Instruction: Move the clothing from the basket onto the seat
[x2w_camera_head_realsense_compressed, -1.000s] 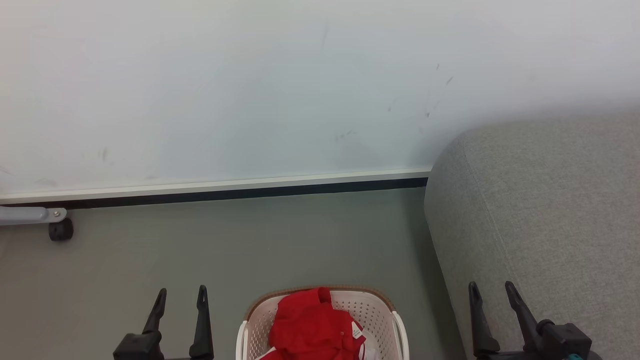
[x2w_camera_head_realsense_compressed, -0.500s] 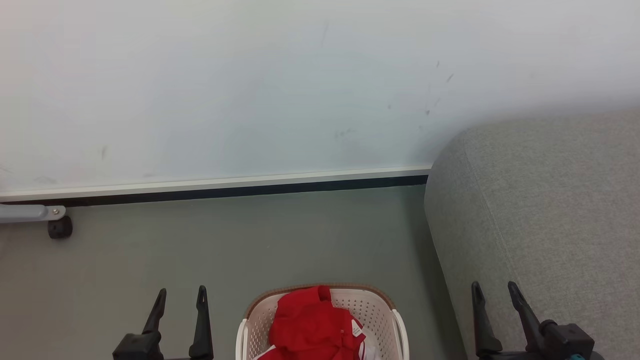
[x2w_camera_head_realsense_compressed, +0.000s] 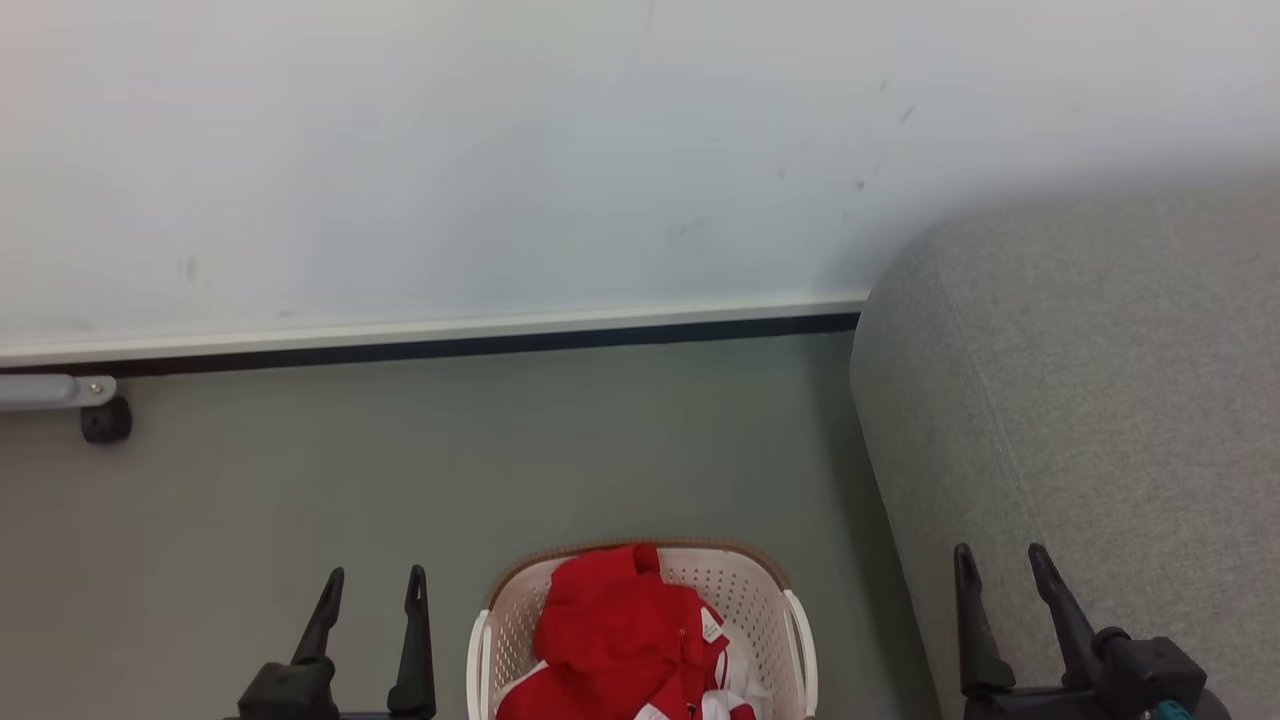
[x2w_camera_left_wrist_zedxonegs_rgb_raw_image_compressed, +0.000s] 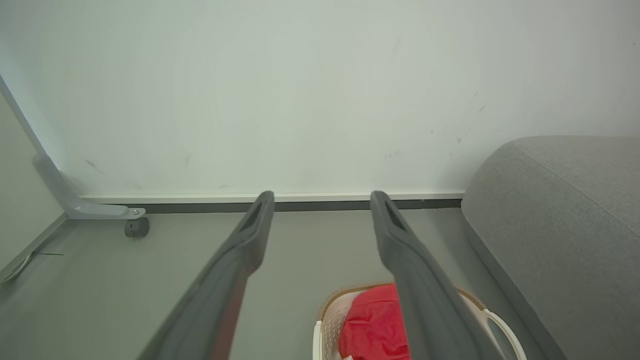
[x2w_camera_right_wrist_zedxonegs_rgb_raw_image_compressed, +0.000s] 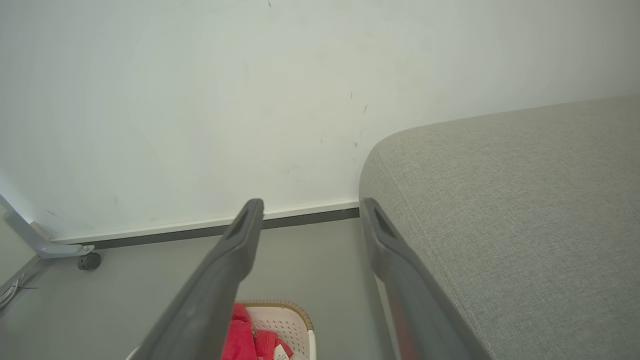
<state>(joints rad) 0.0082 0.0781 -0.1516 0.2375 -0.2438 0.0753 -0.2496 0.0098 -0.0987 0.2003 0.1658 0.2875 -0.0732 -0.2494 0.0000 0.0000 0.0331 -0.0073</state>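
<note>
clothing (x2w_camera_head_realsense_compressed: 620, 640): soft red cloth | basket (x2w_camera_head_realsense_compressed: 755, 610): perforated cream plastic | seat (x2w_camera_head_realsense_compressed: 1100, 400): matt grey weave

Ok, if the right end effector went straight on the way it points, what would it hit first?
Probably the wall, with the right end effector passing close beside the sofa; depth is unclear.
</note>
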